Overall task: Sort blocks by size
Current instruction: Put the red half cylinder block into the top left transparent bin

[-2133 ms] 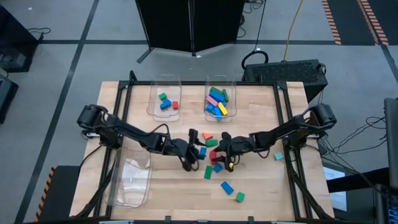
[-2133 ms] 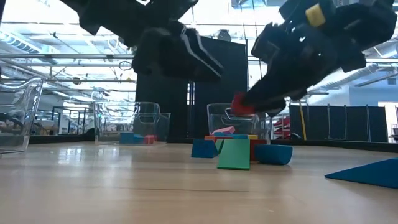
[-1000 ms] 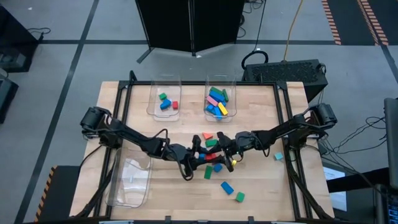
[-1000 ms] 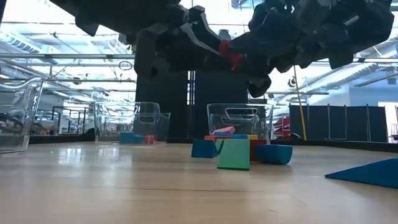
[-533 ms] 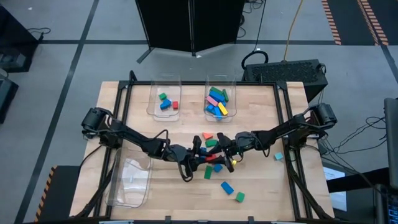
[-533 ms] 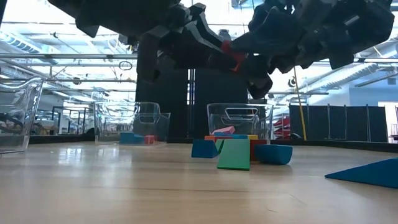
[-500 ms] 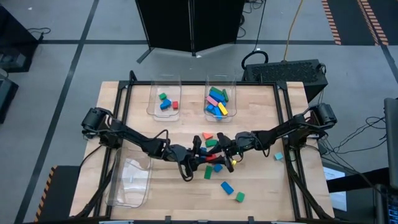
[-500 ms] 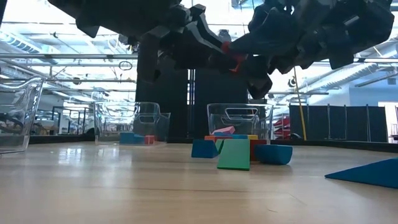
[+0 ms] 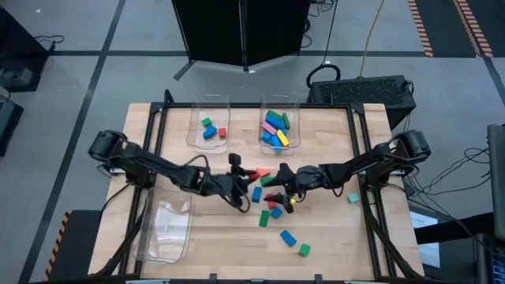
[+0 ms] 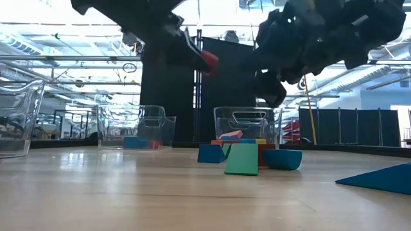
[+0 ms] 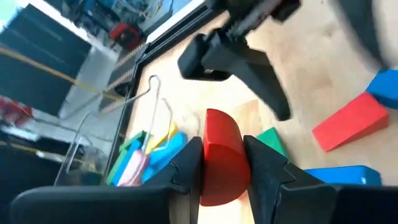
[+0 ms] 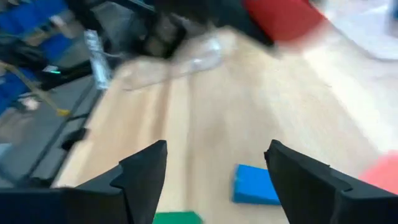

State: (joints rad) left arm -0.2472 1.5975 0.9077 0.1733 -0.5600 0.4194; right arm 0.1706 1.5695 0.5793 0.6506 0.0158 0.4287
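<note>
Above the table point(image 9: 331, 237), left claw point(image 11: 222, 163) pinches a red block point(image 11: 221, 155); right claw point(image 12: 214, 165) spread.

red block point(image 11: 219, 155) held aloft (others scattered)

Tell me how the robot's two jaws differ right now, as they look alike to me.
The left gripper has its jaws closed on a red block, held up off the table; the right gripper has its jaws spread wide with nothing between them. In the high view the left gripper sits toward the bins, the right gripper over the loose blocks. Both are dark, two-fingered, and meet near the table's middle.
</note>
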